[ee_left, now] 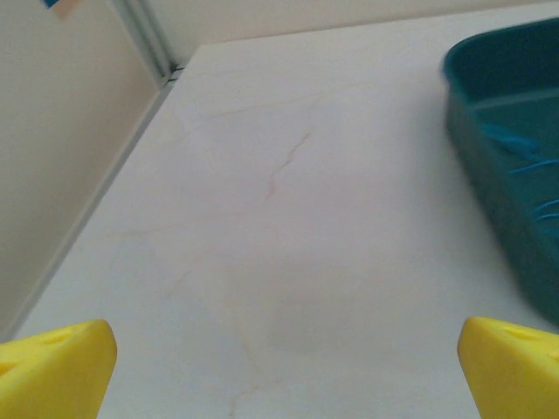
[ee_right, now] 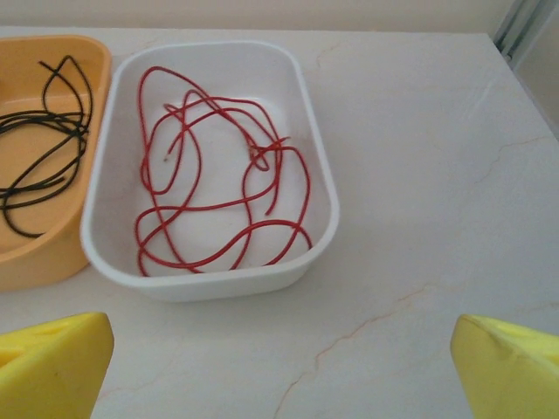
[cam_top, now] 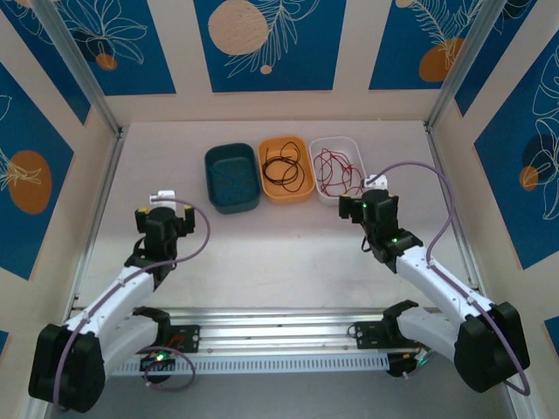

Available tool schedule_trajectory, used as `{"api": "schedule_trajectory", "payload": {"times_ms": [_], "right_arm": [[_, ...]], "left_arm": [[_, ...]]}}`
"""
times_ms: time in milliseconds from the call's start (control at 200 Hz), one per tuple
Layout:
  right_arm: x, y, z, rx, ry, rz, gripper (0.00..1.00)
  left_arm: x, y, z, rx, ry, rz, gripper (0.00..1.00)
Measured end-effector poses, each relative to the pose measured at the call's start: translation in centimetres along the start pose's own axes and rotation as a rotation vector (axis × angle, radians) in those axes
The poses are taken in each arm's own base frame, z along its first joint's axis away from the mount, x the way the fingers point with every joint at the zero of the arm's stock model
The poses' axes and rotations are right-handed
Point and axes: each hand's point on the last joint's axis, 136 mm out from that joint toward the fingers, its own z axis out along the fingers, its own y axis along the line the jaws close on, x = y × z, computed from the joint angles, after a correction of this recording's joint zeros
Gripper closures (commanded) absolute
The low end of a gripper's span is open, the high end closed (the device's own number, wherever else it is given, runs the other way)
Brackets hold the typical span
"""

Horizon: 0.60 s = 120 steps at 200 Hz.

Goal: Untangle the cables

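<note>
Three bins [cam_top: 234, 207], cables [ee_right: 218, 205] in three colours, two grippers [cam_top: 162, 194]

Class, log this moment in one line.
left gripper open | right gripper open | red cable: white bin | black cable: orange bin | blue cable: teal bin

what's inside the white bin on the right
A red cable lies in loose overlapping loops on the floor of the white bin; nothing else shows there. Where loops cross, the strand beneath is covered, so one cable or several cannot be told.
</note>
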Motion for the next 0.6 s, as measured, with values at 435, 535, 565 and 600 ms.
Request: {"api": "schedule_trajectory", "payload": {"times_ms": [435, 535, 565, 600], "right_arm": [[1.9, -2.0, 3.2, -0.051, -0.074, 0.015, 0.01], [1.8, -2.4, 3.8, -0.069, -0.097, 0.024, 0.01], [1.7, -2.4, 4.0, -0.077, -0.105, 0.025, 0.01], [1.7, -2.4, 4.2, -0.086, -0.112, 0.027, 0.01]], "left_arm": [[3.3, 1.4, 4.3, 0.032, -0.028, -0.078, 0.00], [3.5, 0.3, 5.1, 0.093, -0.037, -0.082, 0.00], [3.5, -0.1, 5.3, 0.114, -0.039, -0.083, 0.00], [3.4, -0.5, 5.6, 0.138, -0.044, -0.085, 0.00]]}}
